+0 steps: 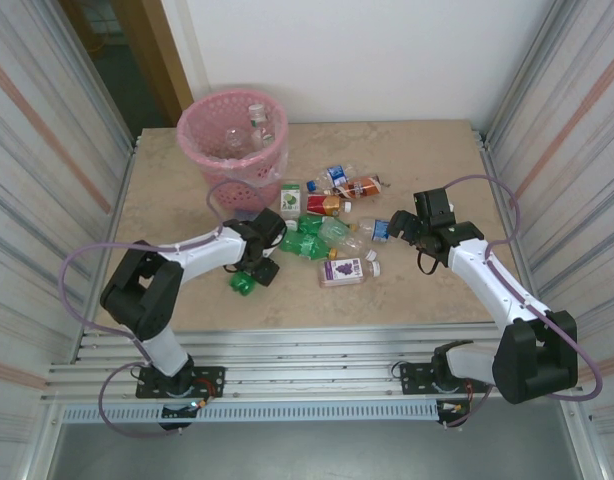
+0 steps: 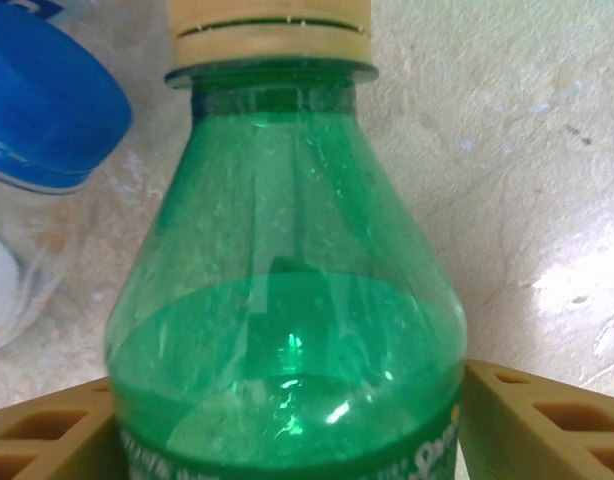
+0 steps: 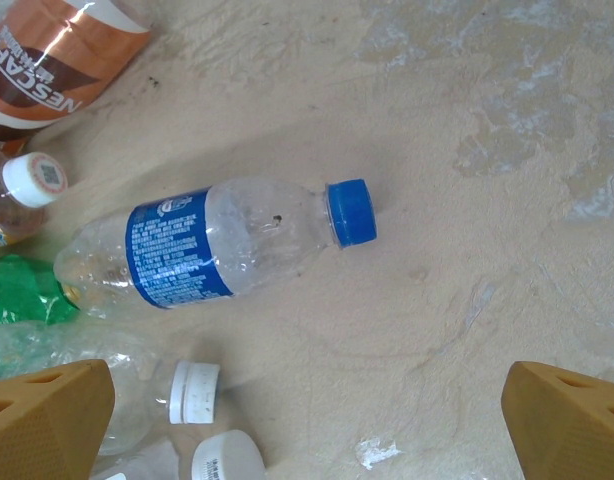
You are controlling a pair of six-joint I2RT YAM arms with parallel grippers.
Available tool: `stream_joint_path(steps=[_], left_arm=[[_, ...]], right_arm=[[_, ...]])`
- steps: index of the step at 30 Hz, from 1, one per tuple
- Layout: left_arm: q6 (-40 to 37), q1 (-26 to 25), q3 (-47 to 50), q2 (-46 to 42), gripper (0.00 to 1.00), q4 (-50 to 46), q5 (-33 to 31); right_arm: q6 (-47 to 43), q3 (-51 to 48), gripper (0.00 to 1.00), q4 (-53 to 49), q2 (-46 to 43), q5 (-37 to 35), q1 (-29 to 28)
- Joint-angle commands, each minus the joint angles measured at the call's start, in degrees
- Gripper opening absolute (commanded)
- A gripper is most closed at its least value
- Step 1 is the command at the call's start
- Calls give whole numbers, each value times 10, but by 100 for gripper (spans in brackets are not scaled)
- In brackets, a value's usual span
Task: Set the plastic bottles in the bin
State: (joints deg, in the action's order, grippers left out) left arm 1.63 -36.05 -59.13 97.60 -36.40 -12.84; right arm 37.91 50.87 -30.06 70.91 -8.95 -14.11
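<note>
Bin: The pink bin [image 1: 209, 165] stands at the far left corner of the table [image 1: 437, 300]. A few clear bottles [image 1: 255, 122] lie inside it.
Left gripper: My left gripper [image 2: 287, 405] is low on the table, just left of the pile. Its two fingers [image 2: 47, 430] are still closing on both sides of a green bottle [image 2: 287, 300], so it does not have hold of it yet.
Green bottle: It lies with its tan cap [image 2: 269, 25] pointing away from the wrist. As far as I can tell, it is not lifted yet.
Step now: I judge this is the grab on the green bottle.
Next move, left: Finish closing, lift it up, swing it over the bin, then let go. It looks thin and squashy, so it may slip.
Pile: Most bottles [image 1: 332, 225] lie close together in the middle of the table, close beside the bin. One more green one [image 1: 245, 283] lies under the left arm.
Right gripper: My right gripper [image 3: 307, 410] is wide open and holds nothing. It hangs above the table at the right edge of the pile.
Blue-label bottle: A clear bottle with a blue label [image 3: 202, 255] and a blue cap lies on its side just ahead of the right fingers, not between them.
Next move, right: Go forward and down so a finger sits on each side of that bottle, then close.
How far along: Early. Far more bottles are on the table than in the bin.
</note>
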Motion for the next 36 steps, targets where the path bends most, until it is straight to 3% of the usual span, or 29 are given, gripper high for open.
stream_joint_path(steps=[1,11,14,23,27,31,36], left_arm=[[-6,-7,-20,19,67,-14,14],[2,-18,-26,9,51,-16,22],[5,-23,-24,-18,42,-17,19],[13,-28,-33,-123,26,-15,15],[13,-33,-43,-172,25,0,11],[11,-37,-50,-223,21,49,-5],[-17,-31,-46,-277,20,184,-11]], right_arm=[[-6,-4,98,-4,-5,-1,4],[-10,-1,98,-7,-6,-2,7],[-11,3,98,-8,-3,-1,8],[-11,10,98,-9,0,2,8],[-12,11,98,-8,0,2,7],[-12,9,98,-3,2,2,8],[-7,9,98,1,7,8,7]])
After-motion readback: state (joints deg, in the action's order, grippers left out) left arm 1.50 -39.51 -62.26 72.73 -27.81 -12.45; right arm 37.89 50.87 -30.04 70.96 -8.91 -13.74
